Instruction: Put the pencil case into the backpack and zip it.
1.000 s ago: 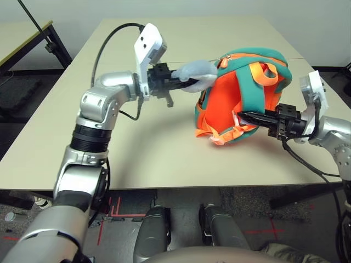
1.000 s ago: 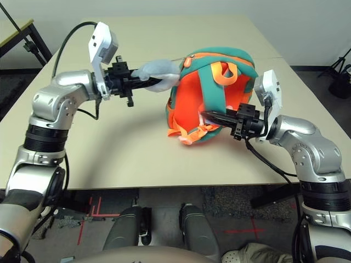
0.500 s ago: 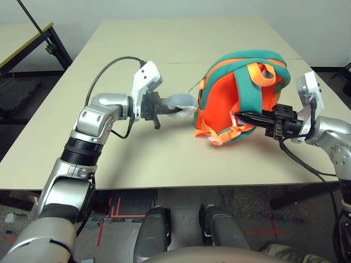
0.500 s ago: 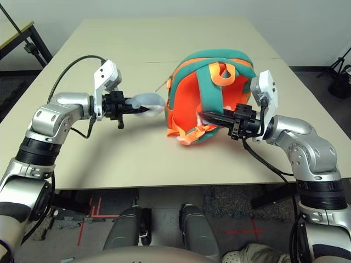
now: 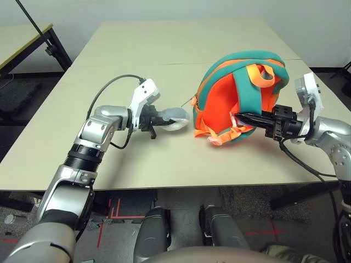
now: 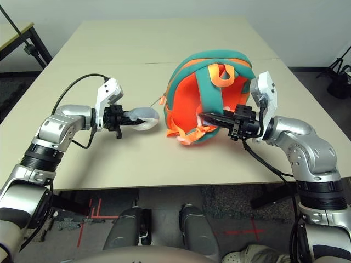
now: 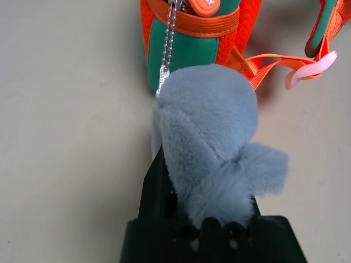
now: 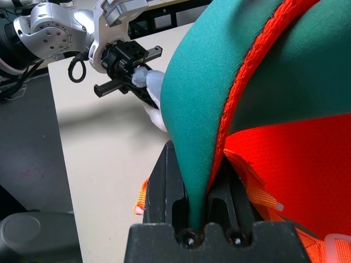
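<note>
On the left, the left gripper pinches the grey-and-white plush toy between its 2 black fingers, low over the beige table. A thin silver chain links the toy to the backpack, which rests on the table right of centre, teal and orange, with its straps toward the robot. On the right, the right gripper is clamped on a teal, orange-trimmed strap of the backpack.
</note>
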`<state>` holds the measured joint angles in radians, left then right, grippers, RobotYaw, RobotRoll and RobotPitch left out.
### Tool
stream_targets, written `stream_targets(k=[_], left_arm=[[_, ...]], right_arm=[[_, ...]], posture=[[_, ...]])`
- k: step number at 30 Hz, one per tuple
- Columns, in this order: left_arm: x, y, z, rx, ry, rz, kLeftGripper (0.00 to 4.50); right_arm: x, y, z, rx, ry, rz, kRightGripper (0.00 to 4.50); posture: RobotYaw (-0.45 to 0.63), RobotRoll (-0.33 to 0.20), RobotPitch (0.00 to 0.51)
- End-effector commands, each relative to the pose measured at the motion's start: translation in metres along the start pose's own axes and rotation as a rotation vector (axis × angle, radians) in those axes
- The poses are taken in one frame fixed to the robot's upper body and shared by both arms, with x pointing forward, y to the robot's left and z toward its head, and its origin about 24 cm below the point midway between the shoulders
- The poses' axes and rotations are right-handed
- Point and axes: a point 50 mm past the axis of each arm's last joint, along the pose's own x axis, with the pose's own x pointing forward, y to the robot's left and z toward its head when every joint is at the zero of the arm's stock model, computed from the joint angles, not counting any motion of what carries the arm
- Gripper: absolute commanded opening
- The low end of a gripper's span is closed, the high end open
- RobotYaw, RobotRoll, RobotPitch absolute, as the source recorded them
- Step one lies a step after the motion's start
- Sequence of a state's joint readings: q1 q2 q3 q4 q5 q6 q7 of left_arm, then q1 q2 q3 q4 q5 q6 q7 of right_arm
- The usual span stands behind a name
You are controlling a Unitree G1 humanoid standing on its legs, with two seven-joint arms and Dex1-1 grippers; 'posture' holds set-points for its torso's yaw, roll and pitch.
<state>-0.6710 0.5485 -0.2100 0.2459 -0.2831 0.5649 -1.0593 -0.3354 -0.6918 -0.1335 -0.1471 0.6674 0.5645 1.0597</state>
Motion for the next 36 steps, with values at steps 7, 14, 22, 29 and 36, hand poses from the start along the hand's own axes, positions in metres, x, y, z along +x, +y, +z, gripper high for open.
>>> stream_targets(k=[7,14,22,29,36], left_arm=[[-0.018,0.018,-0.022,-0.055,0.097,0.101,2.17],[-0.049,0.03,-0.026,-0.074,0.146,0.177,4.5],[-0.082,0.039,-0.031,-0.084,0.14,0.307,4.5],[-0.096,0.064,-0.041,-0.117,-0.137,0.658,4.5],[-0.093,0.066,-0.061,-0.132,-0.285,0.918,4.5]], right_arm=[[-0.007,-0.004,-0.003,-0.018,0.069,-0.028,1.02],[-0.034,-0.01,0.008,-0.063,0.17,-0.04,3.8],[-0.084,-0.024,0.016,-0.063,0.263,-0.187,4.47],[-0.126,-0.058,-0.02,-0.027,0.257,-0.566,4.47],[-0.126,-0.084,-0.057,-0.028,0.124,-0.938,4.47]], posture=[[0.09,0.0,0.088],[0.1,0.0,0.088],[0.1,0.0,0.094],[0.09,0.0,0.094],[0.1,0.0,0.095]])
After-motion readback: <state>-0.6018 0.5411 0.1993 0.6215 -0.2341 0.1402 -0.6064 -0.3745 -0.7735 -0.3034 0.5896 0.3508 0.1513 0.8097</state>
